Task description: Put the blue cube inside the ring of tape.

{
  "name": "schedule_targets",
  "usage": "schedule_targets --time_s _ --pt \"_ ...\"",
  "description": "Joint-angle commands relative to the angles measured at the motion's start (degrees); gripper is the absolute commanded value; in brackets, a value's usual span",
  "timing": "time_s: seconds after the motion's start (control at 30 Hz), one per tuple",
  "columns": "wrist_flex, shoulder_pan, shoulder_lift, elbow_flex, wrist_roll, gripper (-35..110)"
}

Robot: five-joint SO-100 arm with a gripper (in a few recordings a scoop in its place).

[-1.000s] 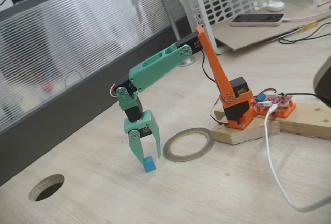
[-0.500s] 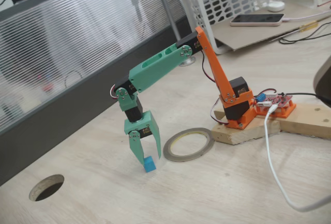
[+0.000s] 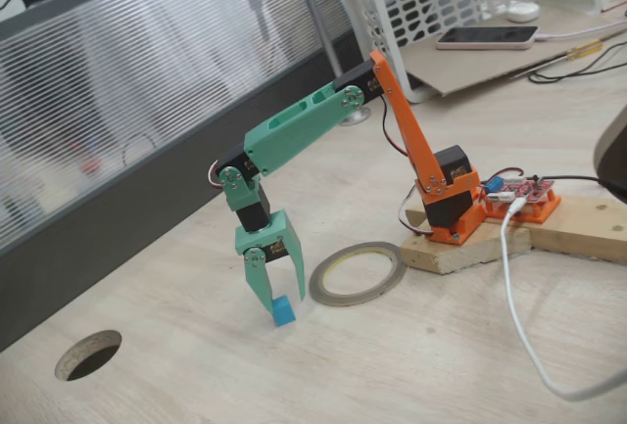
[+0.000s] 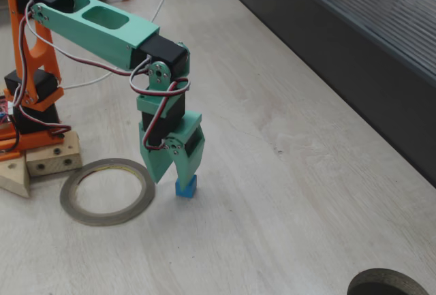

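The blue cube [image 3: 284, 311] [image 4: 185, 187] rests on the pale wooden table, a short way from the ring of tape [image 3: 329, 293] [image 4: 102, 219], which lies flat beside the arm's base. My green gripper [image 3: 284, 304] [image 4: 176, 174] points straight down over the cube. Its jaws are spread in a narrow V, and the cube sits by the tip of one finger at table level. I cannot tell whether the fingers touch the cube. The inside of the ring holds nothing.
The orange arm base stands on a wooden block [image 3: 460, 248] just beyond the ring. A white cable [image 3: 519, 316] trails across the table. A round dark hole [image 3: 88, 353] [image 4: 388, 285] is cut in the tabletop. A dark partition runs along the far edge.
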Motion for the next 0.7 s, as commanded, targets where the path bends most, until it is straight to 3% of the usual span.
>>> schedule_targets --time_s 0.0,0.37,0.67 --pt "0.62 -0.44 2.02 -0.44 0.44 33" --pt "0.62 -0.44 1.85 -0.44 0.70 59" --pt "0.70 -0.44 1.49 -0.53 0.79 60"
